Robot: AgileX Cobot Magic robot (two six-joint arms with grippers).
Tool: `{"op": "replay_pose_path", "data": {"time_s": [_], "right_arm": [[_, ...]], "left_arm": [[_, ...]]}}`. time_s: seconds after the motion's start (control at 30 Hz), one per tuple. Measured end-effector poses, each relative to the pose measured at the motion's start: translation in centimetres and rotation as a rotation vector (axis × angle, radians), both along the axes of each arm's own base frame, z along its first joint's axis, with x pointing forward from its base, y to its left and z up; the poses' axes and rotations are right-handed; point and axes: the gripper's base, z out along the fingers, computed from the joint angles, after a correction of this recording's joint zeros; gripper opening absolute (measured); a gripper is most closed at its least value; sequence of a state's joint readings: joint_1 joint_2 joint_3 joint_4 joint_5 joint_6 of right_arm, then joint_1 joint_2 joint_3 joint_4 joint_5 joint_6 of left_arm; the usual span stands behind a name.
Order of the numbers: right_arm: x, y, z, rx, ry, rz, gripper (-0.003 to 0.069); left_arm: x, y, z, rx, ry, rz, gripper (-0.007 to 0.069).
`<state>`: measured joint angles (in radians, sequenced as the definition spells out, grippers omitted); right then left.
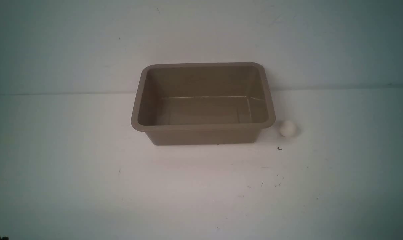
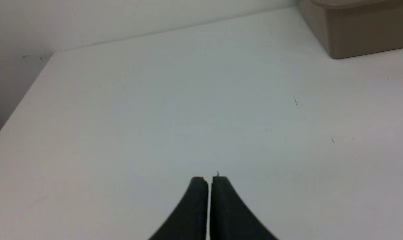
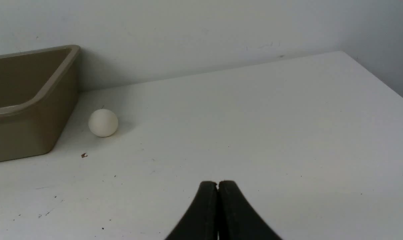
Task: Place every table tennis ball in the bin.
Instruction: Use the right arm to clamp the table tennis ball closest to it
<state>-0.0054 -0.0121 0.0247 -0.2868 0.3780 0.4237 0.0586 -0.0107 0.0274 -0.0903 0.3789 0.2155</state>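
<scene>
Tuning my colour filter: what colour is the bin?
Plain brown-taupe all over, no pattern. The bin shows best in the front view.

The left fingers [image 2: 193, 210] and right fingers [image 3: 201, 213] are matte black, curved, tapering to blunt tips.

The left gripper [image 2: 209, 180] is being held with its dark, curved jaws drawn almost together, only a hairline slit being left between the tips. The right gripper [image 3: 218, 183] is being held likewise, its jaws being pressed fully together.
</scene>
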Motion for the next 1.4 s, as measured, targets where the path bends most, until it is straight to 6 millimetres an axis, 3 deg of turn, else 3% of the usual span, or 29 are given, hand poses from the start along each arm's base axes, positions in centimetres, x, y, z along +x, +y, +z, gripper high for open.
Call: {"op": "replay_pose_path", "data": {"time_s": [1.27, 1.37, 1.4], "right_arm": [[0.0, 0.0, 0.0, 0.001, -0.004, -0.004, -0.0018], [0.1, 0.3, 0.5, 0.077, -0.073, 0.017, -0.0018], [0.2, 0.6, 1.4, 0.21, -0.181, 0.043, -0.0018]], "left_arm": [[0.0, 0.0, 0.0, 0.0, 0.002, 0.0, -0.0003], [0.0, 0.0, 0.0, 0.0, 0.002, 0.0, -0.0003], [0.0, 0.0, 0.0, 0.0, 0.002, 0.0, -0.0003]]}}
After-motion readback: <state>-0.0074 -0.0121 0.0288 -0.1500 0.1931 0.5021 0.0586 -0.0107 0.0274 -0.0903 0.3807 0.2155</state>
